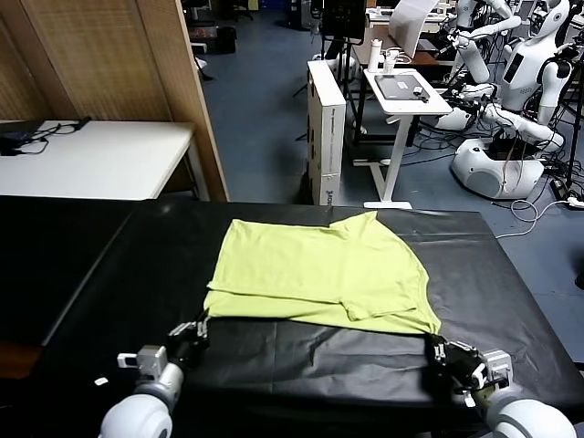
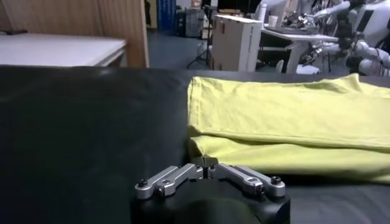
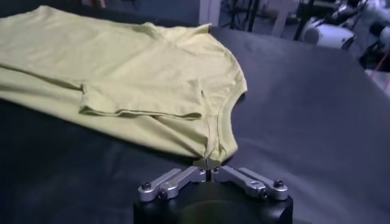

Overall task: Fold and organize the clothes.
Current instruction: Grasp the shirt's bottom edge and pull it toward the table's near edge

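Observation:
The lime yellow-green T-shirt (image 1: 324, 269) lies partly folded on the black table (image 1: 109, 274), its near edge facing me. My left gripper (image 1: 200, 324) is shut on the shirt's near left corner (image 2: 201, 159). At the near right corner, my right gripper (image 1: 436, 348) is shut on the fabric (image 3: 210, 155) beside a folded-in sleeve (image 3: 143, 100). Both corners are pinched between closed fingertips at table height. In the wrist views the left gripper (image 2: 207, 167) and right gripper (image 3: 207, 167) each show fabric caught between the tips.
A white table (image 1: 100, 155) and wooden panels (image 1: 109, 55) stand at the back left. A white box (image 1: 326, 128), a small stand (image 1: 401, 100) and other robots (image 1: 511, 109) are beyond the far edge. Black cloth wrinkles (image 1: 310, 342) lie near the shirt's front edge.

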`<control>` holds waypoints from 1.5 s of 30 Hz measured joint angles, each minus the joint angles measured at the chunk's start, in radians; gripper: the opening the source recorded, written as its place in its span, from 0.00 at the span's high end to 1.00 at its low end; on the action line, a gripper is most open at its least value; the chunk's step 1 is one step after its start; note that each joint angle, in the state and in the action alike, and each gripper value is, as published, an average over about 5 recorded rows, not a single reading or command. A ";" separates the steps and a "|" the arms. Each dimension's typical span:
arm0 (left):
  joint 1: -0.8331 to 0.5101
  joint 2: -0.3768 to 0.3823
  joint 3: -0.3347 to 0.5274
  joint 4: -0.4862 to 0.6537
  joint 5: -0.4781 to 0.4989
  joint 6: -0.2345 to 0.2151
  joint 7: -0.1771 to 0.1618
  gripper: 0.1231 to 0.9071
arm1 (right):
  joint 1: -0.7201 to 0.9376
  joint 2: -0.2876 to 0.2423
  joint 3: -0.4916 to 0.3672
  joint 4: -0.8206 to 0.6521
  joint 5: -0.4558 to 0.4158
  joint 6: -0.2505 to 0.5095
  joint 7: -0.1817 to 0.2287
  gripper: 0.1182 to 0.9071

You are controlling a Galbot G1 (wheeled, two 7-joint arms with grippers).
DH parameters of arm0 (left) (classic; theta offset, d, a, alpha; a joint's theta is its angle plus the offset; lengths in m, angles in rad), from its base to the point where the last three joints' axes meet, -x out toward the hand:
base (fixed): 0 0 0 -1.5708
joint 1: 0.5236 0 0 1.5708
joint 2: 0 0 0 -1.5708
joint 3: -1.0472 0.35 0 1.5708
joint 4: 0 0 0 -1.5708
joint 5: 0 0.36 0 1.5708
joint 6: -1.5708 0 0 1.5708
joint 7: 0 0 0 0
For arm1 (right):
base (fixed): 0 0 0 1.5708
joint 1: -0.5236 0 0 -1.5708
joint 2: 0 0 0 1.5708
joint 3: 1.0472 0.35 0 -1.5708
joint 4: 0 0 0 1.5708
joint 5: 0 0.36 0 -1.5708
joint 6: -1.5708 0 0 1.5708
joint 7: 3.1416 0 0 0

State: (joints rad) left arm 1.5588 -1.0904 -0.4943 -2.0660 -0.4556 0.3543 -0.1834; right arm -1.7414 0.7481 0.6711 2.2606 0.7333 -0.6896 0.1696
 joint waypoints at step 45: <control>0.229 0.010 -0.173 -0.178 -0.012 0.124 -0.017 0.00 | 0.012 -0.050 0.034 0.109 0.113 -0.037 -0.023 0.00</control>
State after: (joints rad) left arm 1.7878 -1.0808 -0.6669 -2.2445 -0.4680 0.4785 -0.2004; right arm -1.7295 0.6984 0.7048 2.3698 0.8464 -0.7270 0.1467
